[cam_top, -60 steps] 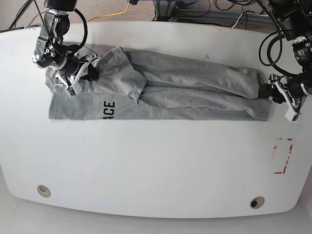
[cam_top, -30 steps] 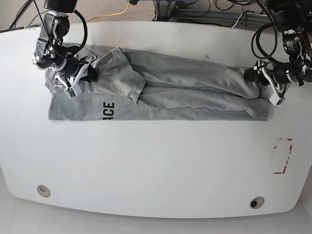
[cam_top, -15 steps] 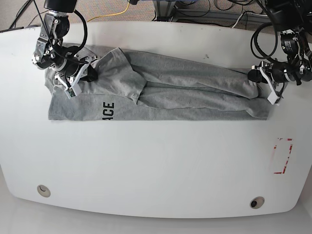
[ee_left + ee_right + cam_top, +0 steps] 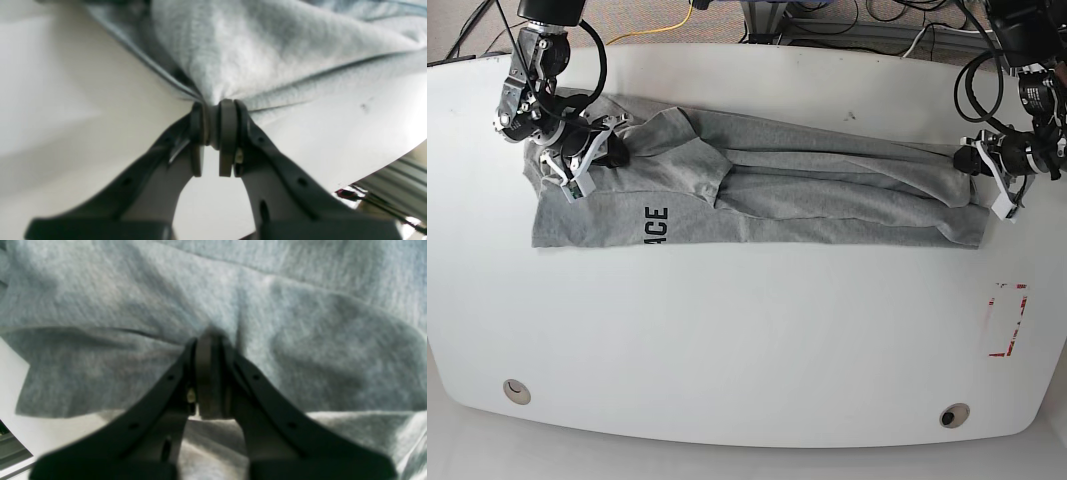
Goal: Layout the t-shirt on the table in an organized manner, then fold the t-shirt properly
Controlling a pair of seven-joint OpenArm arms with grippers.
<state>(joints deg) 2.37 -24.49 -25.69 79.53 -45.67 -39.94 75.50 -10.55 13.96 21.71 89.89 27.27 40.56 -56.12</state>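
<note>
The light grey t-shirt point(image 4: 807, 190) lies stretched in a long folded band across the far half of the white table point(image 4: 747, 330), with dark letters "ACE" point(image 4: 653, 224) near its left end. My left gripper point(image 4: 972, 160) is shut on the shirt's right end; in the left wrist view the pads point(image 4: 213, 126) pinch a bunched grey edge point(image 4: 267, 53). My right gripper point(image 4: 610, 148) is shut on the shirt's upper left part; in the right wrist view its fingers point(image 4: 210, 373) pinch a fold of grey cloth point(image 4: 300, 340).
A red tape rectangle point(image 4: 1006, 319) marks the table at the right. Two round grommet holes sit near the front edge, one on the left point(image 4: 517, 391) and one on the right point(image 4: 953, 415). Cables lie beyond the far edge.
My left gripper closed on the shirt's right end and pulled it rightward, stretching the cloth taut. The shirt's left part shifted slightly right. The right gripper stayed put.
</note>
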